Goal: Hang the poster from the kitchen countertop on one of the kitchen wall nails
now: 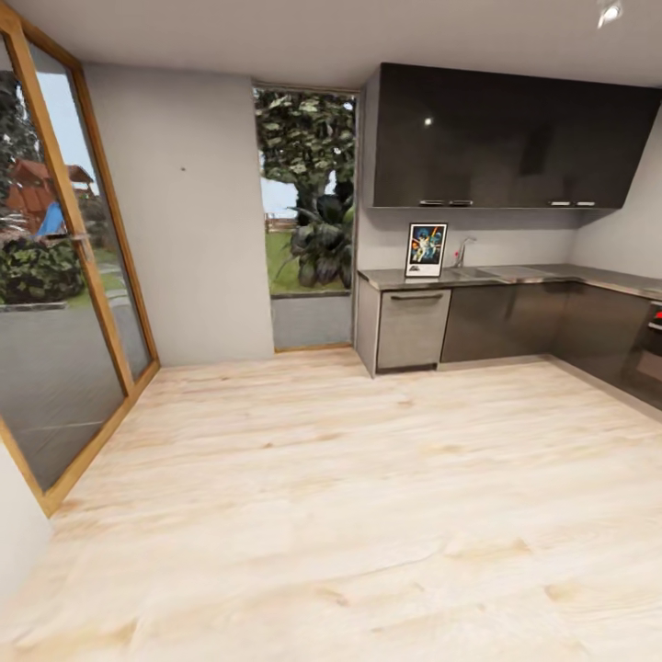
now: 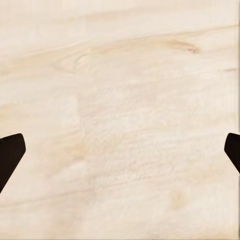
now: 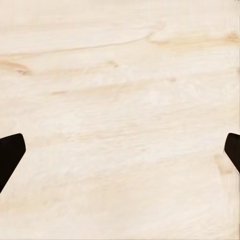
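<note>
The poster [image 1: 426, 249] stands upright on the grey kitchen countertop [image 1: 515, 274], leaning against the back wall just left of the chrome tap [image 1: 462, 250]. It has a black frame, a white border and blue-black artwork. A small dark nail [image 1: 182, 170] shows on the grey wall left of the window. My left gripper [image 2: 120, 155] hangs open over pale wood floor, its dark fingertips [image 2: 10, 155] wide apart with nothing between them. Likewise my right gripper [image 3: 120, 155] is open above bare floorboards, fingertips [image 3: 10, 156] spread.
Wide light wooden floor [image 1: 349, 496] lies between me and the cabinets. Dark wall cupboards [image 1: 506, 138] hang above the worktop, a dishwasher front [image 1: 413, 328] sits below the poster, an oven [image 1: 651, 354] at far right. A wood-framed glass door [image 1: 64, 303] lines the left side.
</note>
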Motion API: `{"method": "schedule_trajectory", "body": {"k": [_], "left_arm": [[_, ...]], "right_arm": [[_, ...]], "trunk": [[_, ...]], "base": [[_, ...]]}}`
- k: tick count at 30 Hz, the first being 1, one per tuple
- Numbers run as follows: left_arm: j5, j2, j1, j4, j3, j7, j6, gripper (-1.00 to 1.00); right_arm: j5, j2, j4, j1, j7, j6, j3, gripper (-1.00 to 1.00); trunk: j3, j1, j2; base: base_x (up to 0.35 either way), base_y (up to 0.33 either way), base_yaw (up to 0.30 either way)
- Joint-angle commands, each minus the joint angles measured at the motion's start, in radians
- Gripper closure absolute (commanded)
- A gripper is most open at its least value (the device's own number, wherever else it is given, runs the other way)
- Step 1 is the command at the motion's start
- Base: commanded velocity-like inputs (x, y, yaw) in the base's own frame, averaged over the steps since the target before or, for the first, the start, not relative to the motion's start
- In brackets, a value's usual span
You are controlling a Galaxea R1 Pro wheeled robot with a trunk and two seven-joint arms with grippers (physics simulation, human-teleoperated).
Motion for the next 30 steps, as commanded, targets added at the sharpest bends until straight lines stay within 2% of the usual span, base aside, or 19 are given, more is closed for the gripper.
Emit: {"method": "schedule_trajectory", "body": {"k": [1, 30], "left_arm": [[0.000, 0.000, 0.000, -0.001, 0.000, -0.001, -0.002, -1.00], [0.000, 0.000, 0.000, -0.001, 0.000, -0.001, -0.002, -1.00]], "right_arm": [[-0.001, 0.000, 0.001, -0.001, -0.001, -0.003, 0.000, -1.00], [-0.001, 0.000, 0.001, -0.001, -0.001, -0.003, 0.000, -1.00]], "trunk": [[-0.001, 0.001, 0.000], [-0.001, 0.001, 0.000]], "base": [[0.314, -0.174, 0.000], [0.314, -0.160, 0.000]]}}
